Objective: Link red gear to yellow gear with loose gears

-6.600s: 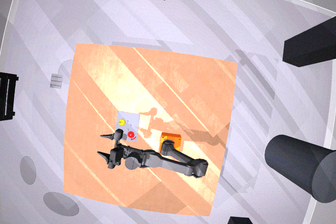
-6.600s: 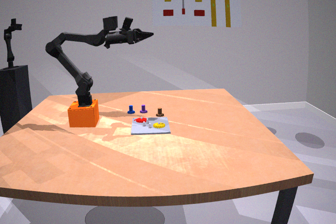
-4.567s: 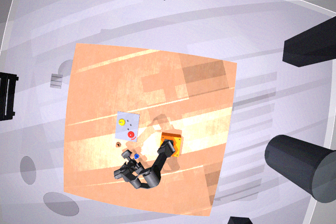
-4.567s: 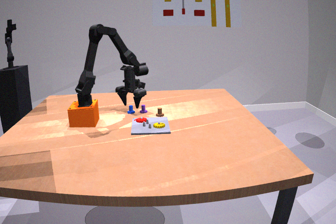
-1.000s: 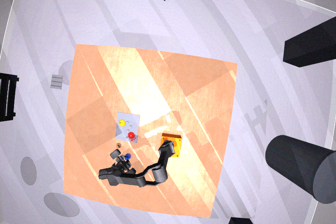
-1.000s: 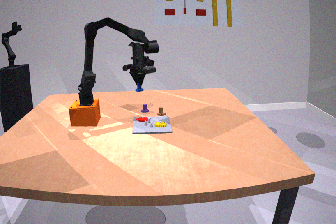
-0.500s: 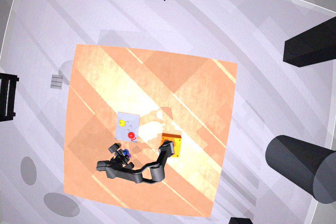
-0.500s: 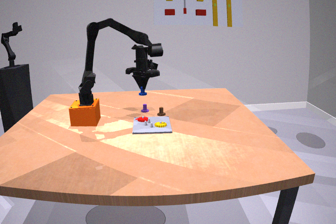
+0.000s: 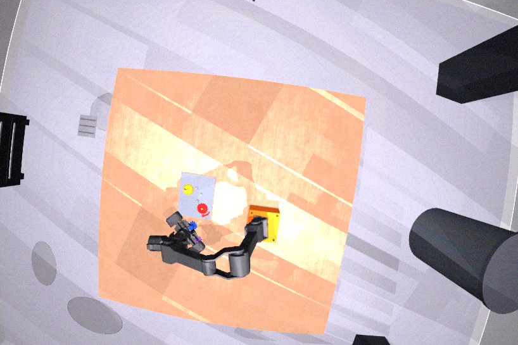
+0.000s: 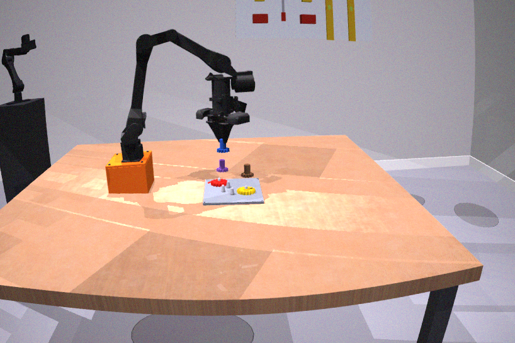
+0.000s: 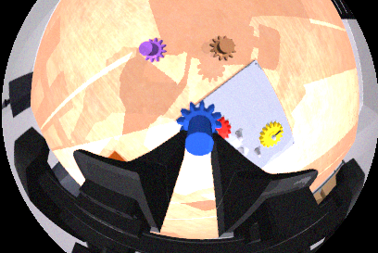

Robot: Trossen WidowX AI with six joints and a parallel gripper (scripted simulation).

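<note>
My gripper (image 10: 221, 141) (image 11: 199, 136) is shut on the blue gear (image 9: 192, 225) (image 10: 223, 149) (image 11: 199, 112) by its knob, teeth downward, in the air beside the board. The purple gear (image 10: 221, 165) (image 11: 156, 49) and the brown gear (image 10: 247, 171) (image 11: 223, 47) stand on the table; the arm hides the brown one in the top view. The grey board (image 9: 209, 185) (image 10: 211, 198) (image 11: 250, 90) bears the red gear (image 9: 202, 207) (image 10: 218, 182), the yellow gear (image 9: 189, 188) (image 10: 246, 191) (image 11: 269, 135) and bare pegs (image 10: 232, 191) between them. In the wrist view the blue gear partly covers the red gear.
The orange base block (image 9: 272, 226) (image 10: 130, 177) of the arm stands to the board's side on the wooden table (image 9: 292, 123) (image 10: 332, 255). A red arrow (image 9: 203, 215) lies beside the red gear. Shadows and bright light patches cross the table.
</note>
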